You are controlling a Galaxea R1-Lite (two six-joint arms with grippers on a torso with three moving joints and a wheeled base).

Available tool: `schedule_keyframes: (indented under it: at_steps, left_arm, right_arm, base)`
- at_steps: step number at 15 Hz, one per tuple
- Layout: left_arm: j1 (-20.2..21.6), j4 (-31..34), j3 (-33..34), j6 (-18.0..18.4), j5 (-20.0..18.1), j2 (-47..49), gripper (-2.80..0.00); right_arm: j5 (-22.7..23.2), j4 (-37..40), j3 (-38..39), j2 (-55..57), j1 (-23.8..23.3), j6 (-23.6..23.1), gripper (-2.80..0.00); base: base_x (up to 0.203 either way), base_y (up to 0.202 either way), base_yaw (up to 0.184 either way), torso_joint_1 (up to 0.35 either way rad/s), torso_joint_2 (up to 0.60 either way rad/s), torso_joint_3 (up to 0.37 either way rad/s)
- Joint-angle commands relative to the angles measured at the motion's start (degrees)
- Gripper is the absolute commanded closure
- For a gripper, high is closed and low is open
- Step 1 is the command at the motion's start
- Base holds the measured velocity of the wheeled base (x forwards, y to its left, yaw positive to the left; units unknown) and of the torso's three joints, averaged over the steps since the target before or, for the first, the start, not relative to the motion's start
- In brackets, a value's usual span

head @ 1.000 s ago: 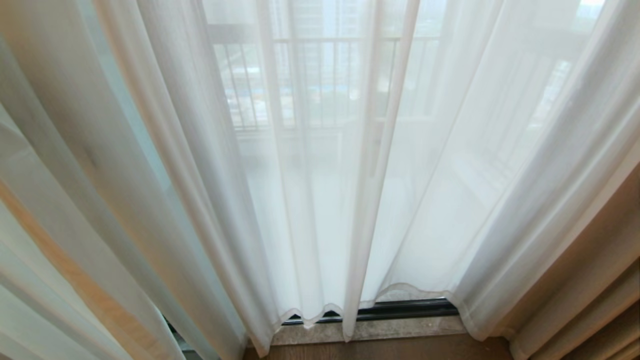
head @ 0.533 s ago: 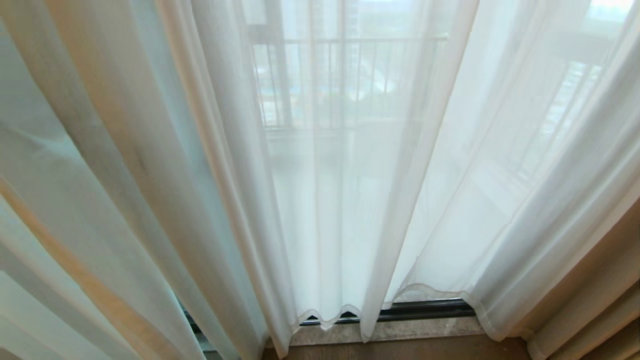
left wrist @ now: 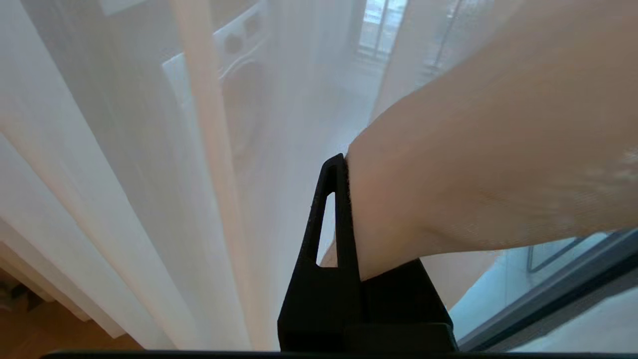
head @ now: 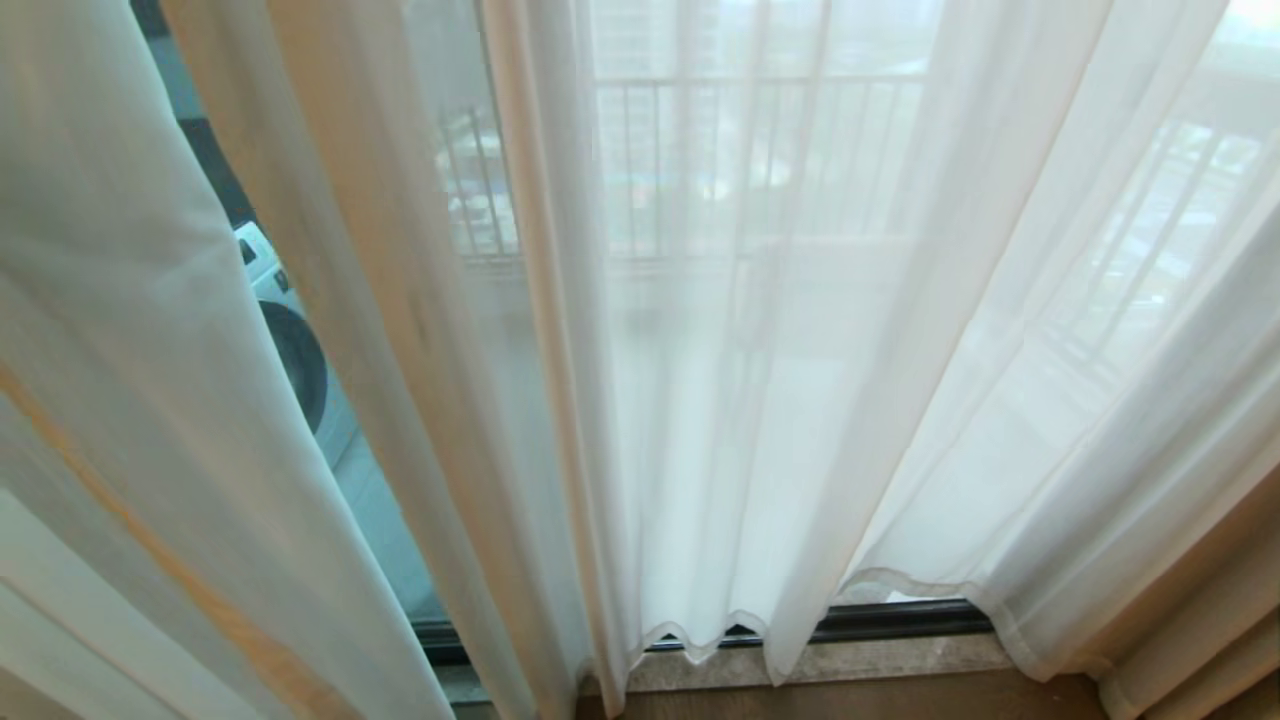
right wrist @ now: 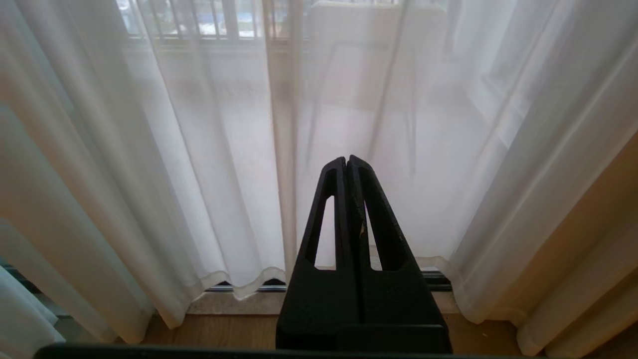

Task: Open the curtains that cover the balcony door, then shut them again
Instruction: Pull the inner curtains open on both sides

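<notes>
across the whole head view hang the curtains [head: 760, 330], two sheer white panels with soft vertical folds and wavy hems: one fills the centre and runs toward three o'clock, the other sweeps down the nine o'clock side. between them, from about ten o'clock down to seven o'clock, a narrow gap lies open, and through it shows the balcony door [head: 400, 540], bare glass there with its dark bottom track running along six o'clock under the hems. one white washing machine [head: 290, 350] with a dark round door shows through that gap at nine o'clock. behind the centre panel the balcony railing [head: 700, 160] shows faintly at twelve o'clock. one thicker beige drape [head: 1190, 650] stands at five o'clock, and a strip of wooden floor [head: 850, 700] lies at six o'clock below a pale stone sill [head: 880, 660]. neither arm shows in the head view. seen from its wrist camera, the left gripper [left wrist: 344, 162] is clamped tight on a bunched fold of curtain, the cloth bulging out from between its two black fingers toward three o'clock. by its own wrist camera, the right gripper [right wrist: 346, 159] has both fingers pressed together with nothing between them, pointing at the curtain's lower part, apart from the cloth.
</notes>
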Motion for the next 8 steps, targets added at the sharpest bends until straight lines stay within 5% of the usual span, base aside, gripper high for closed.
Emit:
schedule_keyframes:
  at_steps: [1, 8]
  left_arm:
    - [0.0, -0.1, 0.1, -0.1, 0.0, 0.0, 0.00]
    - [0.2, -0.1, 1.8, -0.2, -0.1, -1.3, 0.00]
  right_arm:
    - [0.1, 0.0, 0.0, 0.0, 0.0, 0.0, 0.00]
    - [0.1, 0.0, 0.0, 0.0, 0.0, 0.0, 0.00]
  base:
    - [0.000, 0.190, 0.002, 0.001, 0.00, -0.004]
    - [0.000, 0.191, 0.002, 0.003, 0.00, 0.002]
